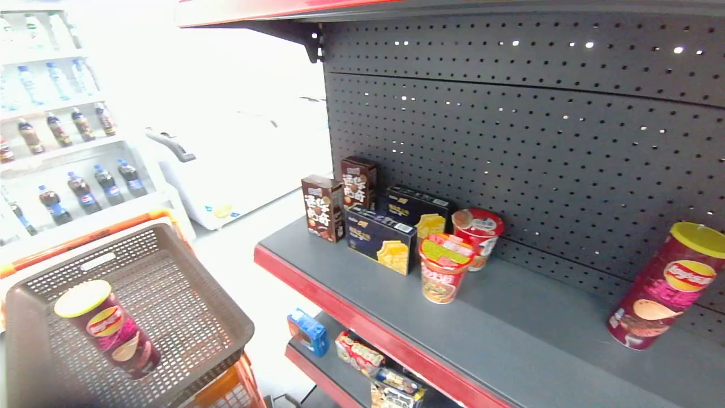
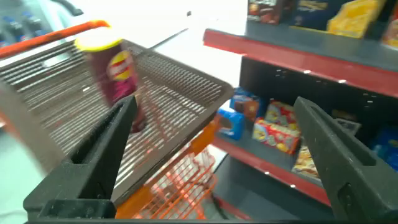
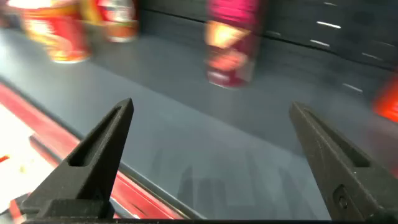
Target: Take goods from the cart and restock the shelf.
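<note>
A maroon chip can with a yellow lid (image 1: 109, 328) stands in the brown mesh basket (image 1: 187, 294) on the orange cart. The same can (image 2: 112, 68) appears in the left wrist view, beyond my left gripper (image 2: 217, 134), which is open and empty, apart from the can. A second chip can (image 1: 665, 286) stands on the grey shelf (image 1: 527, 340) at the right, against the pegboard. In the right wrist view my right gripper (image 3: 211, 134) is open and empty above the shelf board, with that can (image 3: 230, 43) ahead of it.
Two noodle cups (image 1: 447, 266), two dark blue boxes (image 1: 380, 238) and two brown boxes (image 1: 324, 207) stand on the shelf's left half. The lower shelf (image 2: 292, 134) holds snack packs. A drinks fridge (image 1: 56, 130) stands at far left. The shelf has a red front edge (image 1: 362, 328).
</note>
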{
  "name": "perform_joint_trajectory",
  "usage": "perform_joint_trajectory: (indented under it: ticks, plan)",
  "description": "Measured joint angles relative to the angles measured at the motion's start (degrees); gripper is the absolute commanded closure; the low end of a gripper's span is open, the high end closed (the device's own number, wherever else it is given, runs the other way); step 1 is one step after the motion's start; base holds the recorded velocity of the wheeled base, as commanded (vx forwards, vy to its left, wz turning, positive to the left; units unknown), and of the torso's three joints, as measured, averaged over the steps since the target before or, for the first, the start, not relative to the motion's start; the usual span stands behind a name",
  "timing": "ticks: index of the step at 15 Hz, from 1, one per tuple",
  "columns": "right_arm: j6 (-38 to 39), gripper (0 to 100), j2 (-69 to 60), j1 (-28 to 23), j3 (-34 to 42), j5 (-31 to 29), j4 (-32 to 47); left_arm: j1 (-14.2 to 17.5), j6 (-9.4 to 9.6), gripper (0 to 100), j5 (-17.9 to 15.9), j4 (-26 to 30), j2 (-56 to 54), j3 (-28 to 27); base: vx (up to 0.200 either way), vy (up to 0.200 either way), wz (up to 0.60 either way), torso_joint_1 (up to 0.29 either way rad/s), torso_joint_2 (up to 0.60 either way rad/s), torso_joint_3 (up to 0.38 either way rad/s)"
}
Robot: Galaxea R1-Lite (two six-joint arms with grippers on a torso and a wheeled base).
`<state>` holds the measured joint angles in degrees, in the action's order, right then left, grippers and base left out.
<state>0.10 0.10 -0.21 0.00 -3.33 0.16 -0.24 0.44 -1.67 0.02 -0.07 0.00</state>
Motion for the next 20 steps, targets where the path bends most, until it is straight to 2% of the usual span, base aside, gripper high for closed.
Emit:
perform_joint_trajectory:
  ticks: [2, 4, 7, 11, 12, 13, 14, 15, 16, 17, 18, 20]
  plan:
    - [0.44, 0, 0.00, 0.07, 0.00, -0.01, -0.05, 0.02, 0.29, 0, 0.89, -0.38, 0.00, -0.13, 0.000, 0.000, 0.00, 0.000, 0.00, 0.000]
    - [0.11, 0, 0.00, 0.07, 0.00, 0.07, -0.06, -0.02, 2.23, 0, 1.21, 1.19, 1.00, -2.69, 0.000, 0.000, 0.00, 0.000, 0.00, 0.000]
    - [0.09, 0, 0.00, 0.11, 0.00, 0.10, -0.09, 0.32, 4.07, 0, 3.00, 7.01, 10.07, -15.18, 0.000, 0.000, 0.00, 0.000, 0.00, 0.000]
    - [0.06, 0, 0.00, 0.11, 0.00, 0.10, -0.06, 2.88, 4.34, 0, 5.23, 10.29, 33.84, -29.54, 0.000, 0.000, 0.00, 0.000, 0.00, 0.000]
    - [0.06, 0, -0.02, 0.11, 0.00, 0.10, -0.06, 5.42, 4.51, 0, 3.88, 10.45, 39.75, -32.46, 0.000, 0.000, 0.00, 0.000, 0.00, 0.000]
    - [0.06, 0, 0.00, 0.11, 0.00, 0.07, -0.05, 9.58, 5.28, 0, 0.22, 10.13, 44.45, -34.45, 0.000, 0.000, 0.00, 0.000, 0.00, 0.000]
    - [0.06, 0, -0.02, 0.11, 0.00, 0.07, -0.06, 14.90, 7.02, 0, -5.22, 9.61, 48.84, -35.69, 0.000, 0.000, 0.00, 0.000, 0.00, 0.000]
    - [0.09, 0, 0.00, 0.11, 0.00, 0.10, -0.06, 20.44, 10.14, 0, -11.06, 8.68, 53.71, -36.19, 0.000, 0.000, 0.00, 0.000, 0.00, 0.000]
    - [0.09, 0, 0.00, 0.11, 0.00, 0.10, -0.06, 24.38, 12.97, 0, -15.26, 6.62, 58.15, -36.02, 0.000, 0.000, 0.00, 0.000, 0.00, 0.000]
    - [0.09, 0, -0.02, 0.11, 0.00, 0.07, -0.06, 27.05, 14.91, 0, -17.74, 2.16, 62.39, -34.56, 0.000, 0.000, 0.00, 0.000, 0.00, 0.000]
    - [0.09, 0, -0.02, 0.11, 0.00, 0.07, -0.06, 28.86, 15.90, 0, -19.32, -5.74, 66.61, -31.56, 0.000, 0.000, 0.00, 0.000, 0.00, 0.000]
    - [0.11, 0, -0.02, 0.11, 0.00, 0.07, -0.06, 30.09, 16.45, 0, -21.48, -18.60, 74.05, -25.02, 0.000, 0.000, 0.00, 0.000, 0.00, 0.000]
